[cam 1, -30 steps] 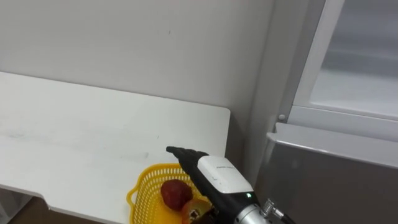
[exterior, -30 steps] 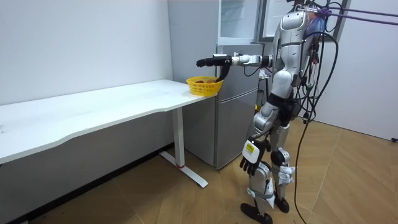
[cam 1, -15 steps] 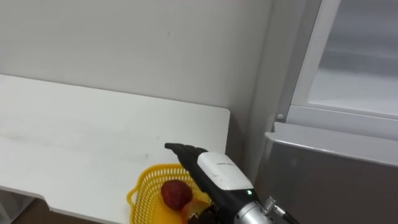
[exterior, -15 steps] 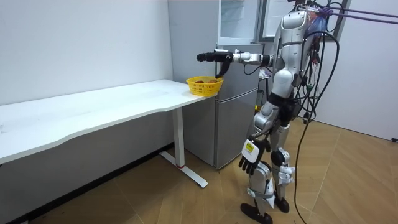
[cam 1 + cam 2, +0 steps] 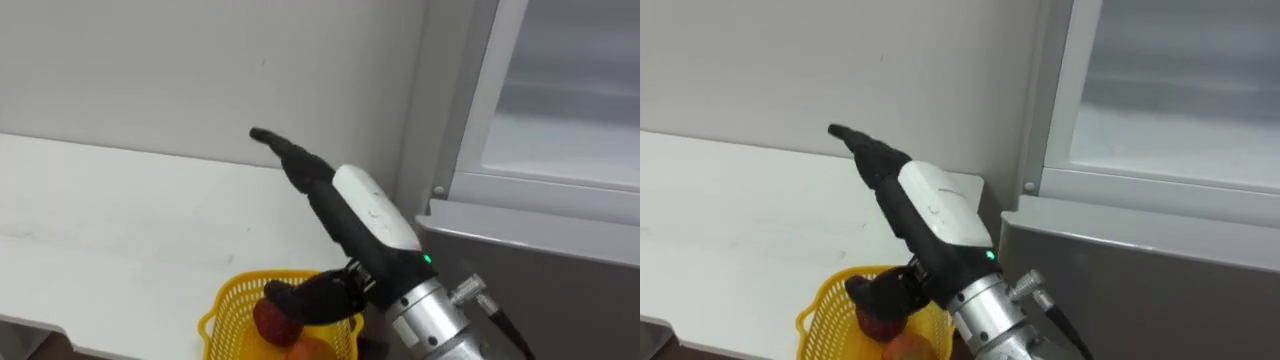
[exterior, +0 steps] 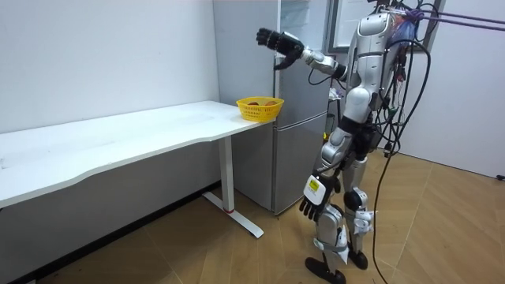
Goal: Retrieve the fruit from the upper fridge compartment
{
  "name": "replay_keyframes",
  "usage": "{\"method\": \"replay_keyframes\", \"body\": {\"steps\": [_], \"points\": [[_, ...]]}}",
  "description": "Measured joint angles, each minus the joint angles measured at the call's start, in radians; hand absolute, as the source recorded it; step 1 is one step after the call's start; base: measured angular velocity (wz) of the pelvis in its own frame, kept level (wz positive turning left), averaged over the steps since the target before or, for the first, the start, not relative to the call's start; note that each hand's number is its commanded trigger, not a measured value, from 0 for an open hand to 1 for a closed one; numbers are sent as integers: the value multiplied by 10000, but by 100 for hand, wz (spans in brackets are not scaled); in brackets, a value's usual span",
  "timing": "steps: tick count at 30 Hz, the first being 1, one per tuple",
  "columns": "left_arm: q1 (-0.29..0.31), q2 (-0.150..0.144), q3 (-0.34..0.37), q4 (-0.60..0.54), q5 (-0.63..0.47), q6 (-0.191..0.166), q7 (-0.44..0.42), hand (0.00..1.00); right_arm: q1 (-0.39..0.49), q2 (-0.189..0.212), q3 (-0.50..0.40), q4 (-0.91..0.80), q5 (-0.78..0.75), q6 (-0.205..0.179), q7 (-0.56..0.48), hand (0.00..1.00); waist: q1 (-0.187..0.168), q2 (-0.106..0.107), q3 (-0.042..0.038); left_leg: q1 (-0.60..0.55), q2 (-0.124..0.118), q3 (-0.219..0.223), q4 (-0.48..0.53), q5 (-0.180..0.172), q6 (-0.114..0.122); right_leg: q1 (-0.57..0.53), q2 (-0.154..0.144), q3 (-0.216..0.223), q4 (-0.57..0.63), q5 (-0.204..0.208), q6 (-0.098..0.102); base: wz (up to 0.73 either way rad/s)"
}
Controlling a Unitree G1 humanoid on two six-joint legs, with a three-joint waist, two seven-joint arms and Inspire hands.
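My right hand (image 5: pixel 360 210) is raised above the yellow basket (image 5: pixel 215 310), fingers straight and pointing up to the left, thumb hanging down over the basket; it is open and holds nothing. In the basket lie a red fruit (image 5: pixel 268 322) and an orange fruit (image 5: pixel 305 350). The open upper fridge compartment (image 5: pixel 560 130) with its white inside is at the upper right, to the right of the hand. In the room view I stand before the fridge (image 6: pixel 304 24) with the right hand (image 6: pixel 272 38) lifted at the height of the upper compartment. My left hand (image 6: pixel 314 201) hangs by my side, fingers relaxed.
The basket (image 6: pixel 259 109) stands on the end of a long white table (image 6: pixel 118 142) that abuts the grey lower fridge door (image 5: pixel 520 290). A bare wall runs behind the table. Wooden floor lies around me.
My right hand has risen from just over the basket to well above it, swinging up toward the upper fridge. The left hand has stayed at my side.
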Motion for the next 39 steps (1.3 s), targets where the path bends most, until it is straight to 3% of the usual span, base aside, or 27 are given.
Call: {"method": "replay_keyframes", "body": {"steps": [7, 12, 16, 17, 22, 27, 35, 39], "points": [[82, -144, 15, 261, 32, -85, 191, 0, 14, 224, -406, -805, -27, -535, -881, 0, -425, 137, 24, -2, 21, 158, 45, -1, -1, -23, 31, 206, -4, 1, -3, -4], [145, -158, 78, 253, 29, -84, 411, 0, 274, 183, -1028, -1348, 102, -775, -2003, 0, -666, 90, -101, 115, 29, 268, 36, -1, -1, -22, 29, 250, -3, 7, -6, -6], [311, -153, 209, 293, -37, -85, 618, 0, 557, 147, -1570, -1519, 233, -945, -2653, 0, -964, 143, -103, 346, 28, 269, -131, 0, -2, 170, 31, 261, -9, 5, -3, -2], [390, -174, 209, 280, -39, -83, 620, 0, 633, 141, -1762, -1518, 317, -1012, -2797, 0, -1075, 135, -163, 366, 30, 266, -137, 0, -3, 175, 31, 283, -6, 5, -2, -4], [716, -179, 219, 247, -96, -87, 599, 0, 1083, -91, -2707, -1524, 640, -1096, -3343, 0, -1570, 118, -174, 531, 29, 311, -147, -3, -3, 309, 52, 505, -7, 5, -2, -5], [986, -183, 421, 246, -96, -113, 583, 0, 2778, -245, -3861, -1403, 639, -1411, -4235, 0, -1941, 75, -165, 590, 44, 353, -125, -5, -3, 301, 54, 571, 8, 4, -3, -3], [1291, -239, 969, 188, -95, -134, 588, 0, 4166, -317, -5465, -205, 714, -1450, -5475, 0, -2252, 31, -159, 589, 97, 806, -172, -7, -1, 89, 68, 846, -22, 2, -7, -13], [1414, -229, 984, 89, -108, -125, 749, 0, 4779, -305, -5642, 783, 835, -1458, -5801, 0, -2441, 33, -185, 580, 98, 877, -173, -8, 1, 19, 86, 931, -39, 2, -8, -5]]}}
